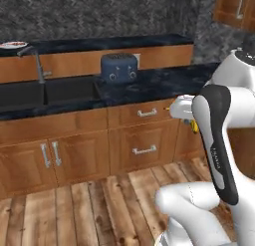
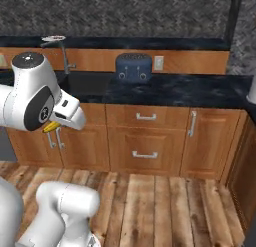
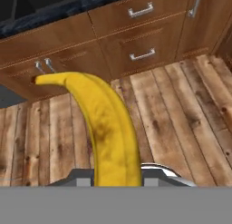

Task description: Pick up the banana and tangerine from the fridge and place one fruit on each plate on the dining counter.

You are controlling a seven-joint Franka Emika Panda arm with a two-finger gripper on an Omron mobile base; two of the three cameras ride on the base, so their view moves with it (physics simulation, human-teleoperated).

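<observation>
My gripper (image 3: 116,178) is shut on the banana (image 3: 106,128), a curved yellow fruit with brown marks that points away from the hand over the wooden floor. The banana (image 2: 49,127) pokes out below the white hand in the right base view, and shows as a bit of yellow (image 1: 194,125) beside the forearm in the left base view. A whitish plate (image 1: 13,44) sits on the dining counter (image 1: 149,56), the raised dark-topped one with a plain wood front behind the sink; the same plate (image 2: 53,38) shows at the back left. The tangerine and the fridge are out of view.
A drawer-fronted kitchen counter (image 1: 144,113) with a dark sink (image 1: 45,93) and tap (image 1: 37,61) stands between me and the dining counter. A blue toaster (image 1: 119,67) sits on it. Wooden floor (image 1: 89,210) lies in front of it.
</observation>
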